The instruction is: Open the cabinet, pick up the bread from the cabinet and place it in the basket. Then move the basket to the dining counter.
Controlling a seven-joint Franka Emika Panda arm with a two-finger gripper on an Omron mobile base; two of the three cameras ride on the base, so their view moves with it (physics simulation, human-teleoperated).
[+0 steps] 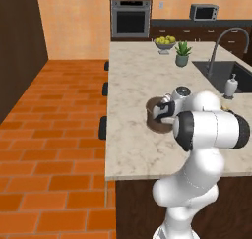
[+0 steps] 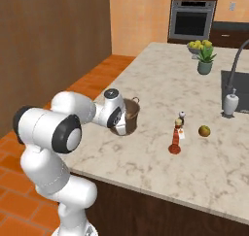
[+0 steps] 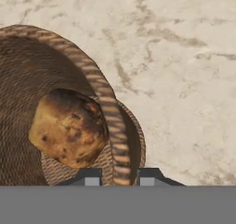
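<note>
Dining counter (image 1: pixel 138 149), pale marble. Basket (image 3: pixel 27 80) stands on it at 9 o'clock in the hand view. Gripper (image 3: pixel 117 176) at 6 o'clock, fingers apart astride its rim. Bread (image 3: pixel 69 128) inside the basket.
</note>
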